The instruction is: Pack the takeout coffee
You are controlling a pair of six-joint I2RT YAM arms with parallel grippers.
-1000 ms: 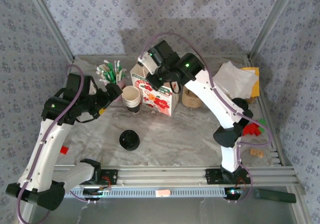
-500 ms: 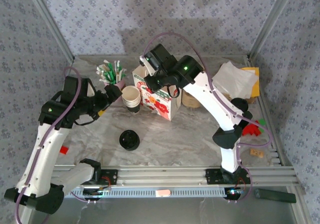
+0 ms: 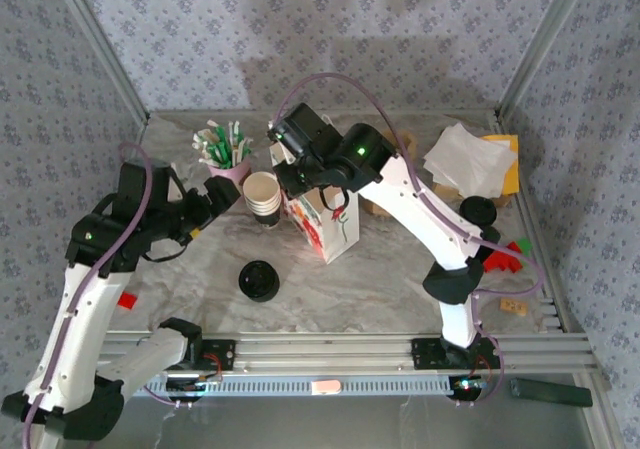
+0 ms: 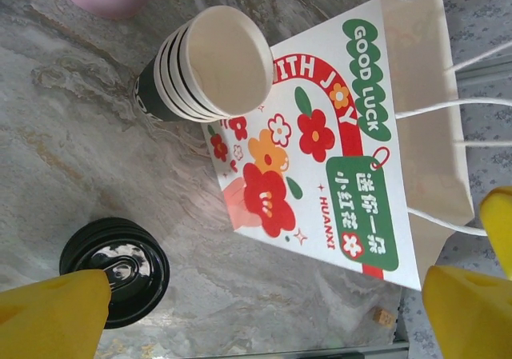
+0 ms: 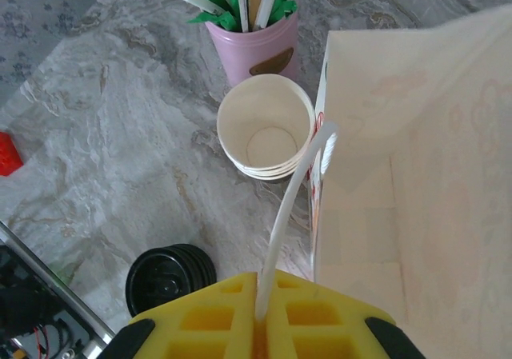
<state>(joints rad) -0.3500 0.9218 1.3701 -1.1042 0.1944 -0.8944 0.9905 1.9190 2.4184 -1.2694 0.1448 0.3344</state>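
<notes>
My right gripper (image 5: 258,311) is shut on the white handle (image 5: 292,207) of the flowered paper bag (image 3: 328,221), holding the bag's top up at the table's middle back. Its open mouth (image 5: 416,175) faces the right wrist camera. In the top view that gripper (image 3: 290,159) sits over the bag's upper left corner. My left gripper (image 3: 225,191) stands open with nothing between its yellow fingers (image 4: 56,311), left of the bag (image 4: 320,159). The takeout coffee (image 3: 479,210), a small black-lidded cup, stands at the right, behind the right arm.
A stack of lidless beige cups (image 3: 263,197) stands against the bag's left side. A pile of black lids (image 3: 259,279) lies in front of it. A pink cup of wrapped straws (image 3: 225,149) stands at the back left. White and yellow napkins (image 3: 470,159) lie at the back right.
The right gripper has moved left with the handle, and the bag has turned partly, showing more of its white side. The left arm has drawn slightly back to the left.
</notes>
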